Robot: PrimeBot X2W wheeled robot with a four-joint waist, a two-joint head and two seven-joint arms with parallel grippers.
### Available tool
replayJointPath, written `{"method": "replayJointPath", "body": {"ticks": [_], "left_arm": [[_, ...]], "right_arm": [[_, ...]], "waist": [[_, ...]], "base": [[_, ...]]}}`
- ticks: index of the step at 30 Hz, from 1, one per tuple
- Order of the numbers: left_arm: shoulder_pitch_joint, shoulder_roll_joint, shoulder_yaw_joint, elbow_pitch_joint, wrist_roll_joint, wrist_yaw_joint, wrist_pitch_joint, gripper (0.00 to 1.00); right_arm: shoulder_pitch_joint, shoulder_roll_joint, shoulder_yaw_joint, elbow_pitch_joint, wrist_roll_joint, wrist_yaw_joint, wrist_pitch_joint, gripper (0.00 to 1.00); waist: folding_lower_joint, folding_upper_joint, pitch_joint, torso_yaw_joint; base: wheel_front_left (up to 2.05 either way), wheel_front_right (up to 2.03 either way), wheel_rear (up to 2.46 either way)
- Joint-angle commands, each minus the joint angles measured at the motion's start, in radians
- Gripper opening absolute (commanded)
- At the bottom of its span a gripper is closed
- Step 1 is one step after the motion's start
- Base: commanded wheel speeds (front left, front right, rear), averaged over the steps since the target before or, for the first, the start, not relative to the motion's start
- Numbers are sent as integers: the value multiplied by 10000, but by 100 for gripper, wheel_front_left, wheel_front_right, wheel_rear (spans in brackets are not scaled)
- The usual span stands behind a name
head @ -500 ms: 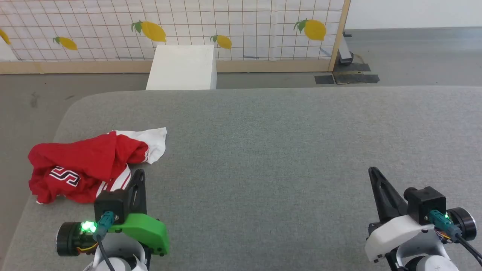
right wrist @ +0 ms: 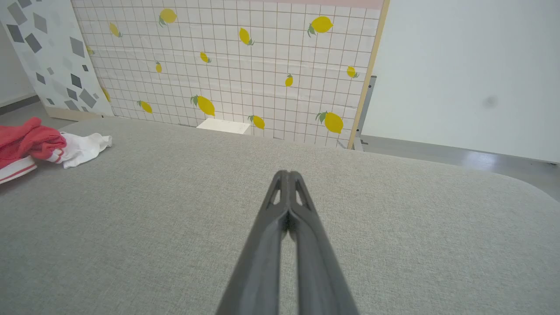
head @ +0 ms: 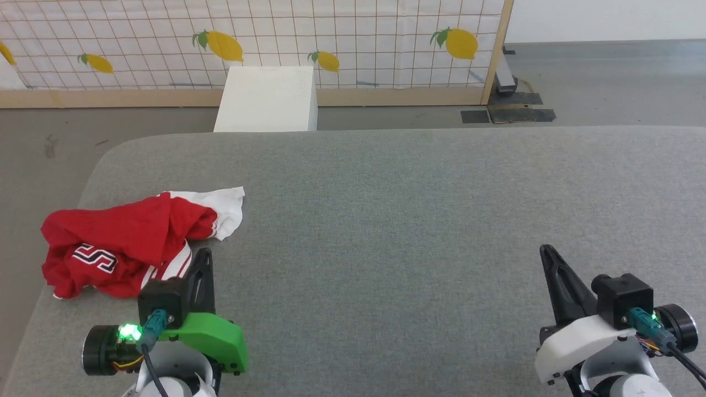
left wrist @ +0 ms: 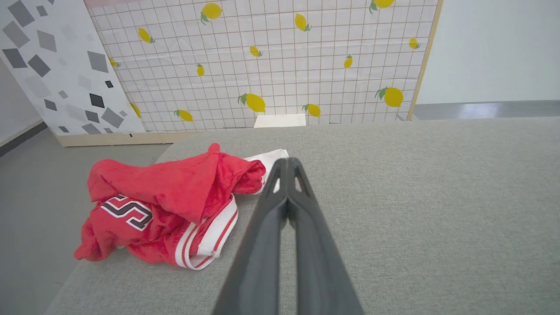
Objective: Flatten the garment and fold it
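Observation:
The garment (head: 127, 242) lies crumpled in a heap near the left edge of the grey table (head: 397, 220), red with a white sleeve spread toward the back and black white-outlined letters showing. My left gripper (head: 205, 252) hovers just right of the heap, shut and empty, its fingertips pressed together. In the left wrist view the garment (left wrist: 170, 205) sits left of my shut gripper (left wrist: 287, 161). My right gripper (head: 546, 249) hangs far to the right over bare table, shut on nothing. The right wrist view shows that gripper (right wrist: 287, 173) and the garment (right wrist: 39, 144) at the far left edge.
A white box (head: 267, 99) stands on the floor behind the table. A lemon-print tiled panel (head: 248, 44) with a wooden frame closes off the back. Grey floor runs along the table's left edge and rounded corner.

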Motion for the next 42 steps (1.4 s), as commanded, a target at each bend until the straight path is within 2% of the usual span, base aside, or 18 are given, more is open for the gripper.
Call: {"method": "replayJointPath", "body": {"ticks": [1, 19, 42], "left_arm": [[-2, 2, -7, 3, -15, -1, -1, 100], [-196, 30, -298, 413, -286, 198, -299, 100], [-349, 209, -570, 901, -717, 591, -776, 100]], "right_arm": [[2, -2, -2, 0, 3, 0, -1, 100], [-13, -1, -108, 123, 104, -2, -223, 100], [-142, 3, -165, 476, 356, -5, -668, 100]], "waist": [[0, 0, 0, 0], [0, 0, -69, 321], [0, 0, -176, 1919]], "base": [[0, 0, 0], [0, 0, 0], [0, 0, 0]]}}
